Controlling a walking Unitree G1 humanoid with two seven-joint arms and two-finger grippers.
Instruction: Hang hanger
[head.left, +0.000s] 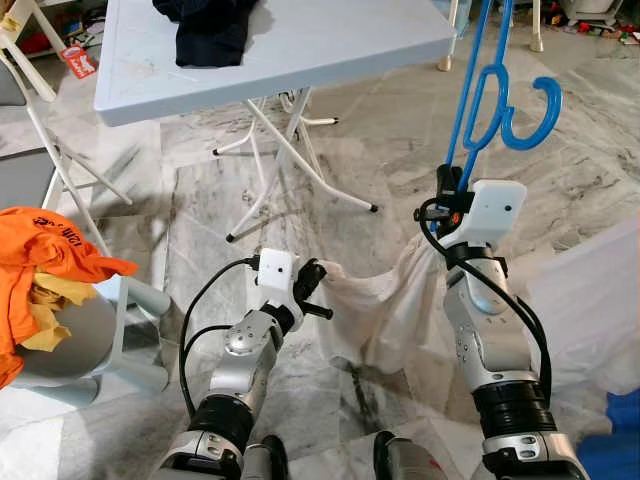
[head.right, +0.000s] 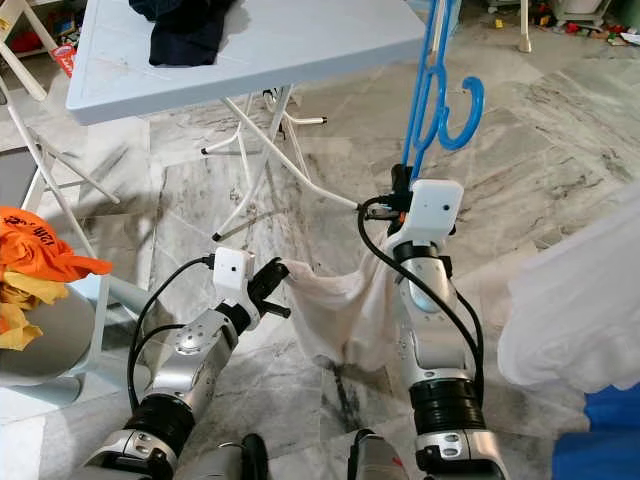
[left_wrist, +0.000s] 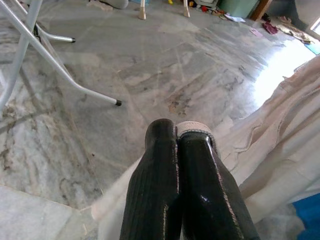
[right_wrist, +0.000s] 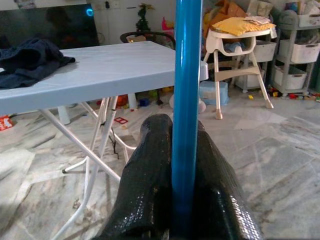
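Robot stands on a marble floor (head.left: 390, 150), both arms raised in front. Nearest: left gripper (head.left: 312, 290) low at centre, fingers pressed together on an edge of the white garment (head.left: 385, 300); left wrist view shows a strip of white hem caught between the two black fingertips (left_wrist: 195, 145). Garment sags between the two arms and drapes down toward the floor, its far side bunched against the right forearm.

Right gripper (head.left: 450, 185) is higher, fingers clamped on a bar of the blue hanger (head.left: 490, 95). Right wrist view shows the blue bar running straight up between the fingers. Hanger stands roughly upright above the gripper, hook curling out to the robot's right, top out of frame. Whether the garment is already threaded on the hanger: cannot tell.

Orange clothes (head.left: 45, 260) piled on a seat at the left. Further off: light blue folding table (head.left: 290, 50) with dark clothes (head.left: 210, 30) on top. No rail or rod to hang on is visible.

Judgement: step in hand is carrying or readying the hanger. To do it well, keep the right grip firm and the hanger vertical so the hook stays free. Left should hold the hem taut, off the floor, so cloth doesn't drag or snag on the table legs (head.left: 270, 170). Task looks mid-way at best.
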